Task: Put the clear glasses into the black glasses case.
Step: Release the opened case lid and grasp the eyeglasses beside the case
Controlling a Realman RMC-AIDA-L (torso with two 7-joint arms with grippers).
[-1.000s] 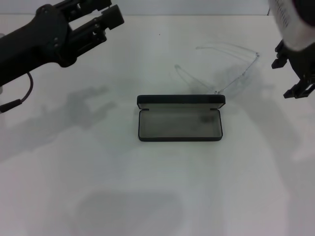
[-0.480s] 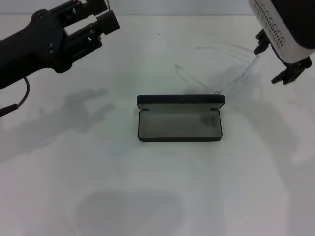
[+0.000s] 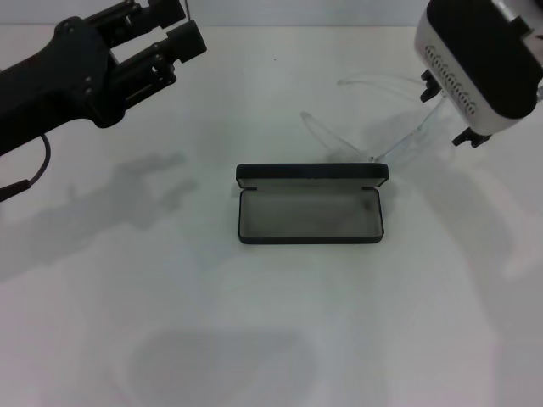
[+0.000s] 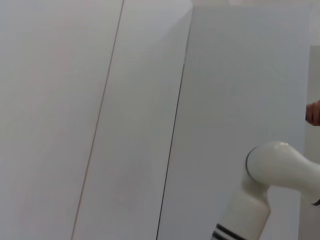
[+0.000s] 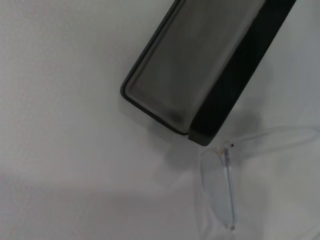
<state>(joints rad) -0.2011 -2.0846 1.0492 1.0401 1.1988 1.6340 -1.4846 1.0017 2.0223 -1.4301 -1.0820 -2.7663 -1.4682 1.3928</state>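
**Reaching for the glasses behind the open case**

The clear, colourless plastic-framed glasses (image 3: 386, 127) lay unfolded on the white table (image 3: 254, 339), right of centre in the upper half of the head view, one lens end close to the far right corner of the case. The flat black rectangular glasses case (image 3: 310, 203) sat at mid-frame, lid open, its grey lining empty. My right gripper (image 3: 448, 108) hung over the glasses' right end at the upper right; I held nothing, and my fingers were parted wide. My left gripper (image 3: 174, 38) waited at the upper left, fingers parted and empty. To do this well, I judged I should descend onto the frame squarely and close gently, since thin clear plastic would slip easily.
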